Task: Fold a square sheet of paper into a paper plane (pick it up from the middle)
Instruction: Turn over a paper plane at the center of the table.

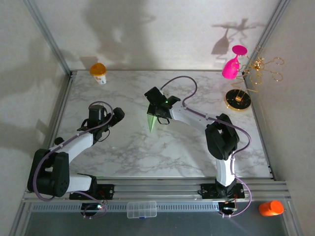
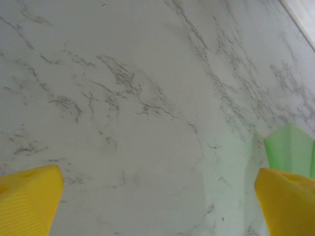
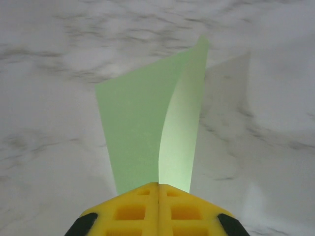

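Marble table (image 1: 123,157): orange-topped cup (image 1: 99,73) (contents hidden), right gripper (image 3: 158,189) pinching paper (image 3: 133,132).

Left arm folded low, left gripper (image 2: 157,199) spread wide; right arm stretched toward centre, right gripper (image 3: 158,194) pinched shut on the paper plane (image 3: 140,128).

The left arm (image 1: 78,142) and right arm (image 1: 192,117) share white links, bulky black joints and looping mauve cables (image 1: 183,77) (a green light (image 1: 167,102) glows near one wrist). The right gripper (image 3: 158,189) has yellow fingers (image 3: 130,212) with square recesses.
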